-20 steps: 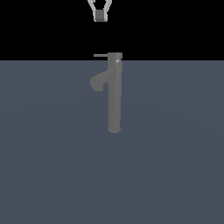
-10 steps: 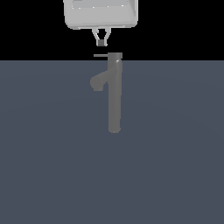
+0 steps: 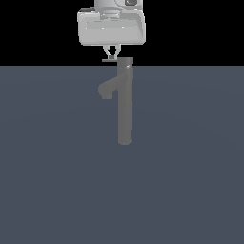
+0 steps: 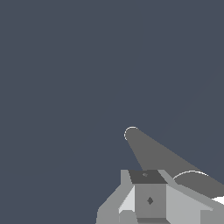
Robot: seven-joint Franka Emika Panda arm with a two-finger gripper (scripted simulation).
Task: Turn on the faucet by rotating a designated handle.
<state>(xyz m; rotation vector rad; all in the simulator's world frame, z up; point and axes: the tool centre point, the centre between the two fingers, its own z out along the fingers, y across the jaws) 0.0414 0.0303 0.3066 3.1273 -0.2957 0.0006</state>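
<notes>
The faucet point(image 3: 125, 102) is a tall grey column standing upright on the dark floor, with a stubby angled spout point(image 3: 106, 89) branching toward the exterior view's left. The handle point(image 3: 109, 60) is a thin short rod sticking out from the top cap toward the exterior view's left. My gripper point(image 3: 111, 55) hangs straight down over the handle. Its fingers meet in a narrow V, and the tips are at the rod or just above it. It holds nothing. In the wrist view the column point(image 4: 153, 153) shows foreshortened from above, beside my grey fingers point(image 4: 149, 200).
The flat dark blue-grey floor point(image 3: 57, 190) spreads all around the faucet. The white hand body point(image 3: 111, 26) sits directly above the faucet's top.
My gripper has come straight down from the top of the exterior view to the handle. The hand body has come into view. The faucet and handle have not moved.
</notes>
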